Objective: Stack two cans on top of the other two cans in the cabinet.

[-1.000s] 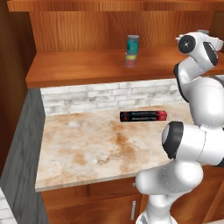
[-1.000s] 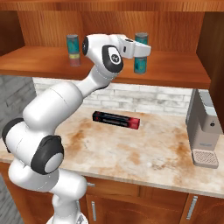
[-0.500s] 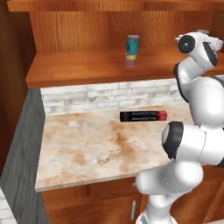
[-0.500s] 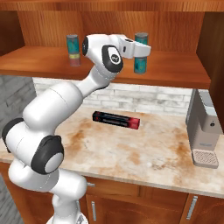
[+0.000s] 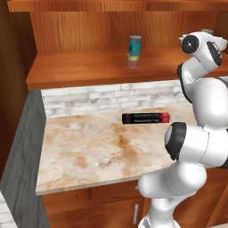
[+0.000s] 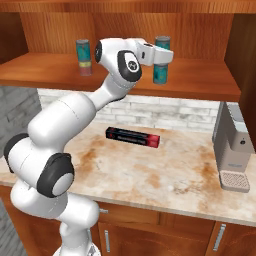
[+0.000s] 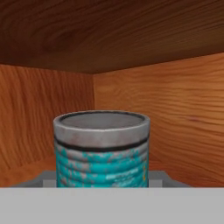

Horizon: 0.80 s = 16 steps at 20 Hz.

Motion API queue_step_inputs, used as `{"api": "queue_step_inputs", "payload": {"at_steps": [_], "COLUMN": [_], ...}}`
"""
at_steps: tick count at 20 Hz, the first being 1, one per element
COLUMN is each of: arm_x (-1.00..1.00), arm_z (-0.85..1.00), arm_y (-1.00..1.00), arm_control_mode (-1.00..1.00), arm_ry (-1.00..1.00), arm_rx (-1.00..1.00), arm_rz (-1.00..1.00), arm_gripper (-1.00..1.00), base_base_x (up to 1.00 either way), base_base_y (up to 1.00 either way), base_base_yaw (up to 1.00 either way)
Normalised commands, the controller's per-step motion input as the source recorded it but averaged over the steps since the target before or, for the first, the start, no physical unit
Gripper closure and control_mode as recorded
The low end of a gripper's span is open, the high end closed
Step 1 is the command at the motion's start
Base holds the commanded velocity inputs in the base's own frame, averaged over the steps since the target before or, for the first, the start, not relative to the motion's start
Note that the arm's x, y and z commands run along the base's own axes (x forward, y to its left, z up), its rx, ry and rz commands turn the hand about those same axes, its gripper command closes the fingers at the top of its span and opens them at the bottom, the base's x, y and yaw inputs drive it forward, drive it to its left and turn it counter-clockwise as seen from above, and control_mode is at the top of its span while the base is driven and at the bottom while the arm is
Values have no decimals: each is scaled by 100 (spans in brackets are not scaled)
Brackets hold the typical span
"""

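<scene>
Can (image 6: pixel 162 42), teal, is clamped in the claw (image 6: pixel 161 56) and stands upright on a second teal can (image 6: pixel 160 75) at the right end of the cabinet (image 6: pixel 45 70) shelf. We cannot tell whether the two tins touch or a thin gap remains. The claw's jaws are closed on the upper tin's sides.

Arm pose: in the right base view it rises from the lower left, bends at a dark elbow, and reaches up and forward to shelf height. The hand is level and points toward the back panel. In the left base view the arm stands at the right edge and its upper joint hides the hand.

Differences between views: the hand view shows the gripped can (image 7: pixel 101 148) close up, with a grey lid, a dark band under the rim and worn teal paint. Behind it is the cabinet's inner corner and the underside of a board above. The left base view shows the other stack plainly, a teal can (image 5: pixel 135 43) on a yellow-and-red can (image 5: pixel 133 62), mid-shelf and well apart from the arm. The right base view shows both stacks, and a grey machine (image 6: pixel 232 150) on the table's right end.

Surface and room: the table (image 6: pixel 165 175) is mottled beige stone. A long black-and-red box (image 6: pixel 132 136) lies flat near the white brick wall beneath the shelf. Wooden doors with metal handles sit under the table.
</scene>
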Motion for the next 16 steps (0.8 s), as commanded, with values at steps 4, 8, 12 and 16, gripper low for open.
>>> {"api": "queue_step_inputs", "payload": {"at_steps": [4,8,12,16], "arm_x": [0,0,0,0], "arm_z": [0,-2,-9,-11], "arm_y": [-8,-4,0,1], "arm_control_mode": [-100,-100,-100,-100], "arm_ry": [0,0,0,1], "arm_rx": [0,0,0,0], "arm_rz": [0,0,0,0], "arm_gripper": [100,100,100,100], "base_base_x": [0,0,0,0], "base_base_y": [0,0,0,0], "base_base_yaw": [0,0,0,0]}}
